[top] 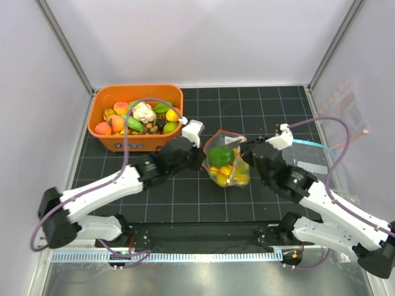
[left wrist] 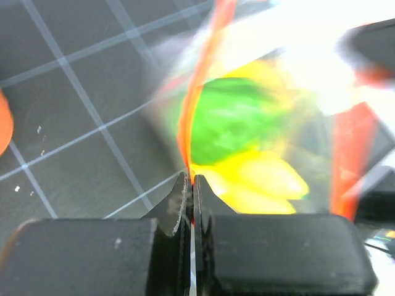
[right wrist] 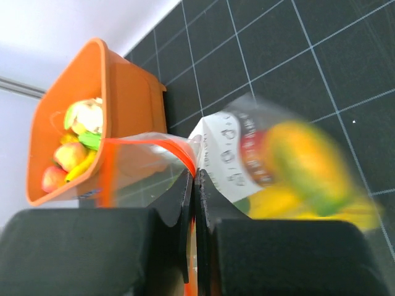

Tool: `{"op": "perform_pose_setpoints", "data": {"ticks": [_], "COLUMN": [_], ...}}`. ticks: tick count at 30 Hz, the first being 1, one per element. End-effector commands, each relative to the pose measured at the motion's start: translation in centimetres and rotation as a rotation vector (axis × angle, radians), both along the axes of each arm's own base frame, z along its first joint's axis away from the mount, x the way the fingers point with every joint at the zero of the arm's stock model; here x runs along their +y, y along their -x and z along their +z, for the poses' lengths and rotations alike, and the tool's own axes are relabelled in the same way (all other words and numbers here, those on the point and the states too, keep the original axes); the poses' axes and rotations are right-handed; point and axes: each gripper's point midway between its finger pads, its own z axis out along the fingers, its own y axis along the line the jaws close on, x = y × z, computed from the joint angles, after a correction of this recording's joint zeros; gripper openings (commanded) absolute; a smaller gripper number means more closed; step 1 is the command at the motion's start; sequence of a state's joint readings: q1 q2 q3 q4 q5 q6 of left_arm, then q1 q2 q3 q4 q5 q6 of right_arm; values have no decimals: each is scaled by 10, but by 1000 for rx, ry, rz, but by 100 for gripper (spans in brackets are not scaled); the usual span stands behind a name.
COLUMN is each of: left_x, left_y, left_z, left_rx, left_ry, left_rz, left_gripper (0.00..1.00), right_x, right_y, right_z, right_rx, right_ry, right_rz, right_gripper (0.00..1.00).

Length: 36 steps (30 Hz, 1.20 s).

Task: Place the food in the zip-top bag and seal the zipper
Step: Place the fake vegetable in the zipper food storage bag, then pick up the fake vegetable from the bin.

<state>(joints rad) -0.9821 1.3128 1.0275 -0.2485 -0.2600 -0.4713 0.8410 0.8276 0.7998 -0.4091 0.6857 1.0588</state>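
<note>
The clear zip-top bag [top: 226, 161] stands in the middle of the mat, holding green, yellow and orange food [top: 222, 155]. Its red-orange zipper [top: 229, 134] runs along the mouth at the top. My left gripper [top: 202, 155] is at the bag's left side, shut on the zipper strip [left wrist: 199, 86], which rises from between its jaws. My right gripper [top: 249, 151] is at the bag's right side, shut on the zipper strip [right wrist: 176, 148] too. Green and yellow food [left wrist: 237, 132] shows blurred through the plastic; a yellow-green piece [right wrist: 305, 163] shows in the right wrist view.
An orange bin [top: 136, 142] at the back left holds more toy fruit and a white cauliflower [top: 144, 113]; the bin [right wrist: 126, 92] also shows in the right wrist view. A flat clear bag [top: 321, 157] lies at the right of the mat.
</note>
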Motion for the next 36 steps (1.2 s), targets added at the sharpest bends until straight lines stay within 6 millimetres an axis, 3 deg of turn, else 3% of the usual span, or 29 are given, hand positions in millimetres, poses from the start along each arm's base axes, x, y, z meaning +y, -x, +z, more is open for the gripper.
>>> {"op": "perform_pose_setpoints", "data": {"ticks": [1,2,4,6,15,17,20,21,24,25,27,28,31,36], "left_x": [6,8,17,25,19,15,3,-2,-10,-8,3,9,32,66], "left_y": [23,27,29,24,17,13,10,5,-3,-5,-14,-16,-18,-22], "left_z": [78,79,92,87,72,63,51,38,21,20,19,25,40,61], "left_rx": [-83,-87,-121,-133,-91,-69,-31,-1,50,53,36,13,-53,-134], "left_ry": [232,247,281,246,197,194,202,180,141,130,98,100,112,123], "left_rz": [-69,-78,-61,-25,-13,-12,-36,-37,-49,-43,11,29,88,194], "left_gripper": [0,0,0,0,0,0,0,0,14,29,42,54,71,91], "right_x": [12,18,21,19,7,13,19,19,17,16,18,19,18,11], "right_y": [-10,-11,-13,-13,0,3,1,0,-6,-7,-10,-10,-10,-9], "right_z": [12,2,7,8,39,49,39,42,30,26,20,20,19,21], "right_rx": [16,56,62,67,-88,-142,-129,-127,-69,-58,-44,-42,-45,-62], "right_ry": [51,85,112,133,132,118,139,149,200,214,222,218,219,220], "right_rz": [19,42,53,52,126,179,200,197,164,155,152,152,147,125], "right_gripper": [1,1,1,1,1,1,1,1,1,1,1,1,1,1]}}
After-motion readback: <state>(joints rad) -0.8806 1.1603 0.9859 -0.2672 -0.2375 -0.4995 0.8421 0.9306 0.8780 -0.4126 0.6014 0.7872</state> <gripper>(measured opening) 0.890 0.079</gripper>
